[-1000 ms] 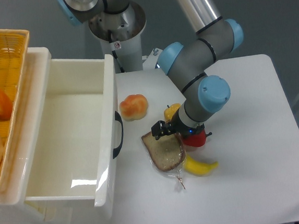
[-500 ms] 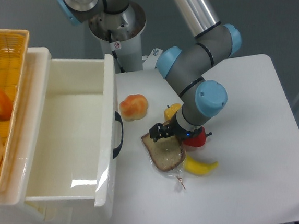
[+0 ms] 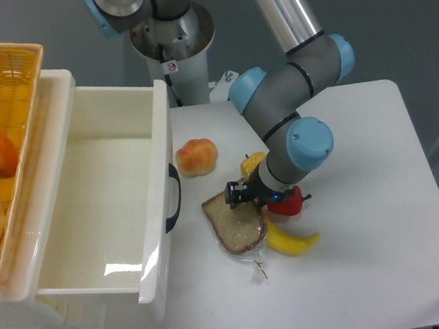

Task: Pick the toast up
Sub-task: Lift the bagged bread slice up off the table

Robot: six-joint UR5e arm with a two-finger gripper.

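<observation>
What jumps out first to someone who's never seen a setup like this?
Probably the grey-and-blue robot arm bending down over the white table, its gripper at the top edge of the wrapped toast. Next, the big white drawer pulled open on the left, with an orange bun beside it.

Clear, shiny plastic wraps the toast; the drawer looks glossy plastic, the desk matt.

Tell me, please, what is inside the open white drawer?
The white drawer shows only its bare white floor, with a light reflection near the front. No object is visible inside. Its front wall hides a narrow strip of floor.
</observation>
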